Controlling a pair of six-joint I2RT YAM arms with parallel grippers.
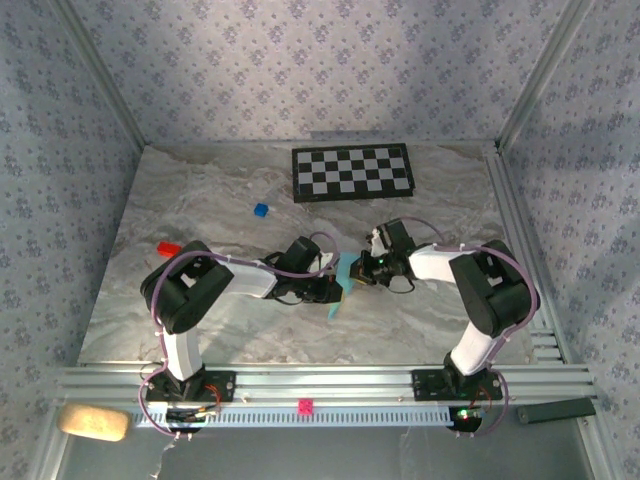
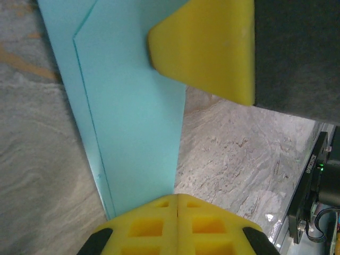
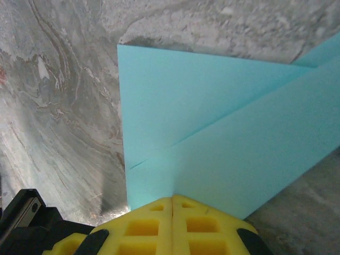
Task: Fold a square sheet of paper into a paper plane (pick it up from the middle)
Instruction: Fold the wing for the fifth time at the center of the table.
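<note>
Yellow-fingered left tool (image 2: pixel 177 201) and right tool (image 3: pixel 172 201) each pinch shut on the folded paper (image 3: pixel 223 122) from opposite sides, mid-desk (image 1: pixel 200 200); seemingly steadying it to sharpen a crease.

One folded paper sheet (image 2: pixel 133 106), one checkerboard (image 1: pixel 352 172), three small blocks (image 1: pixel 261 210) (image 1: pixel 167 247) (image 1: pixel 305 406), two arms (image 1: pixel 190 290) (image 1: pixel 490 290).

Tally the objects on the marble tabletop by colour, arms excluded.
Light-blue: 1, folded paper sheet
Dark-blue: 1, cube
Red: 1, block
Black-and-white: 1, checkerboard
Total: 4
</note>
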